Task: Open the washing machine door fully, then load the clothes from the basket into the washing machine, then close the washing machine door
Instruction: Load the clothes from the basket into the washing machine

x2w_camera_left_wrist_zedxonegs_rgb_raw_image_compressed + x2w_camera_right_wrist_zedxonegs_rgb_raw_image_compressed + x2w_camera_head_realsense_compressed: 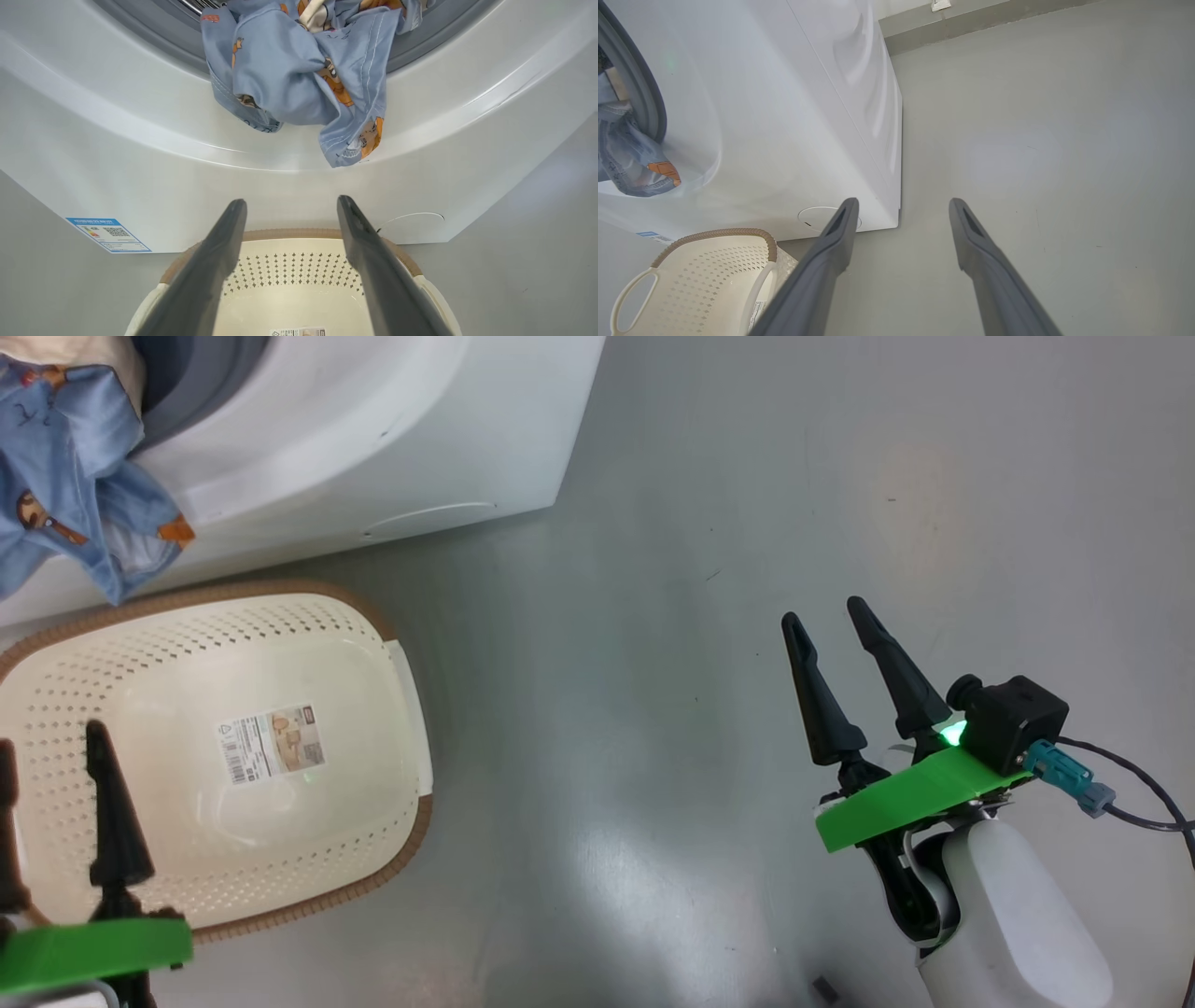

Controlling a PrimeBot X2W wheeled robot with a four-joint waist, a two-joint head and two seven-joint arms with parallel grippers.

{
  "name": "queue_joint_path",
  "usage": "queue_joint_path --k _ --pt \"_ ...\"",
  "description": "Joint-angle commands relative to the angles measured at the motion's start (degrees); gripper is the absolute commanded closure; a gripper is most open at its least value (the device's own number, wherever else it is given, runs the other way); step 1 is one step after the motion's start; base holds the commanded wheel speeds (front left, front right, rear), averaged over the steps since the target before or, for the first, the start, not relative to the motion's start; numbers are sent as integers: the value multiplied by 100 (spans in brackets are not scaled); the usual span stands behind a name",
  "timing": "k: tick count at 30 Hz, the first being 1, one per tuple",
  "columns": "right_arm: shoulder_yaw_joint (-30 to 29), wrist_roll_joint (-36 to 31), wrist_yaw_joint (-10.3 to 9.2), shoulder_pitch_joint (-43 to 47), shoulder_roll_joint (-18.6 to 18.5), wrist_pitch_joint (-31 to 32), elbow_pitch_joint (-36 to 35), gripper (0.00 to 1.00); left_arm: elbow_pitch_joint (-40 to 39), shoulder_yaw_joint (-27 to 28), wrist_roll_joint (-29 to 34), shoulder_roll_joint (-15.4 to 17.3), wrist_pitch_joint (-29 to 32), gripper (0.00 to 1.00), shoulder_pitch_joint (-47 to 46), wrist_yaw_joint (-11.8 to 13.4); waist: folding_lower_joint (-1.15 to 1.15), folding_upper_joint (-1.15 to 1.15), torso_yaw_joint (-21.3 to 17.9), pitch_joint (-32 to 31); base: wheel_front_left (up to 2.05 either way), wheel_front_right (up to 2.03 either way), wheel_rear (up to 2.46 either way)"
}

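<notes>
Two spread, empty: left end effector (pixel 292 201), right end effector (pixel 824 609).

Tapered black fingers (pixel 822 709) and green brackets (pixel 910 793) are fitted to the left gripper (pixel 47 737) and right gripper (pixel 824 609), and a black camera module (pixel 1013 714), teal connector (pixel 1060 770) and white forearm shell (pixel 1018 915) are attached to the latter.

Cut off by head view's left edge: left tool (pixel 49 739), clothes (pixel 65 457), basket (pixel 233 625). Hidden behind clothes: part of washer (pixel 373 429) opening. Too small to read: sticker (pixel 273 743) print, blue label (pixel 108 234) print.
</notes>
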Motion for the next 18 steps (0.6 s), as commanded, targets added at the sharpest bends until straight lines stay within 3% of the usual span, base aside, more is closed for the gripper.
queue_joint_path --k 1,18 --pt "157 -79 9 203 36 -68 -86 0 -81 241 96 68 -30 0 205 -37 0 0 -1 -4 0 0 0" --pt "159 -76 9 190 36 -68 -54 0 -8 468 277 -256 -30 0 433 -171 0 0 10 -14 0 0 0"
